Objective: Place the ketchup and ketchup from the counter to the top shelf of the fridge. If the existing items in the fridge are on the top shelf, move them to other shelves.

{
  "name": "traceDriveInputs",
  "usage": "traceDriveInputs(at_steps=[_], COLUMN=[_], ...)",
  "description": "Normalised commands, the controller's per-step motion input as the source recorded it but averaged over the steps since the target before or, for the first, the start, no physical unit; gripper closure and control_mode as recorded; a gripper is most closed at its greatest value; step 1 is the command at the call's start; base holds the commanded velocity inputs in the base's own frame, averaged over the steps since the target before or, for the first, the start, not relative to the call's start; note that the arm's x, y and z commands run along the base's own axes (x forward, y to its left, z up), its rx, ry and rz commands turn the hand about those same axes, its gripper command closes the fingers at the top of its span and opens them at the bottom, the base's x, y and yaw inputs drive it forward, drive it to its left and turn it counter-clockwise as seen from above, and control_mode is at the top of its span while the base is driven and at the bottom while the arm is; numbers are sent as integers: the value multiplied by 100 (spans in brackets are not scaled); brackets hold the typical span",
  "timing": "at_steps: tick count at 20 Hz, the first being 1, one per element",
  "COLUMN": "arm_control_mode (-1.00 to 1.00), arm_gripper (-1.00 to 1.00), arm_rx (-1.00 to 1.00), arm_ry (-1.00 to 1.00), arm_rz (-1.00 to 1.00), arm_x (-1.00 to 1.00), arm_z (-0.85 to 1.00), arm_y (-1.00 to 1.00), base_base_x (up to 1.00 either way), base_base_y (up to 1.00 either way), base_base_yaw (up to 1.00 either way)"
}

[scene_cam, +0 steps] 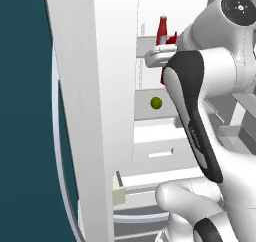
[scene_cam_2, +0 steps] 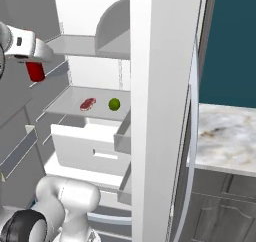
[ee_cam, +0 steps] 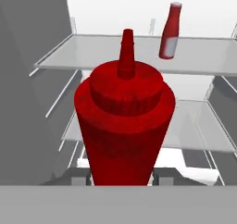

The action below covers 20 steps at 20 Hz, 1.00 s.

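My gripper (ee_cam: 121, 177) is shut on a red ketchup bottle (ee_cam: 125, 121), which stands upright between the fingers. I hold it in front of the open fridge (scene_cam_2: 85, 16), about level with the front edge of the top shelf (ee_cam: 115, 56). In the right base view the gripper (scene_cam_2: 34, 63) and its ketchup bottle (scene_cam_2: 35, 72) sit left of the top shelf (scene_cam_2: 80, 46). A second ketchup bottle (ee_cam: 170, 31) stands upright toward the front of the top shelf, also seen as the ketchup bottle (scene_cam: 162, 30). On a lower shelf (scene_cam_2: 65, 106) lie the dark-red lump (scene_cam_2: 88, 104) and the yellow-green fruit (scene_cam_2: 114, 104).
The fridge's open white door (scene_cam_2: 165, 111) stands edge-on to the right of the shelves, and another door panel (scene_cam: 85, 111) to the left. White drawers (scene_cam_2: 95, 146) sit under the lower shelf. The marbled counter (scene_cam_2: 225, 131) lies past the door on the right.
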Motion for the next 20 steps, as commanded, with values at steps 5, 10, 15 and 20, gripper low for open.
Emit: traceDriveInputs(at_steps=[5,10,15,20], arm_control_mode=[-100,-100,-100,-100], arm_gripper=[100,100,100,100], arm_rx=[-5,-2,0,0], arm_ry=[-2,0,0,0], arm_rz=[0,0,0,0], arm_x=[100,100,100,99], arm_z=[1,7,10,9], arm_y=[0,0,0,0], base_base_x=[0,0,0,0], base_base_y=[0,0,0,0], base_base_yaw=[0,0,0,0])
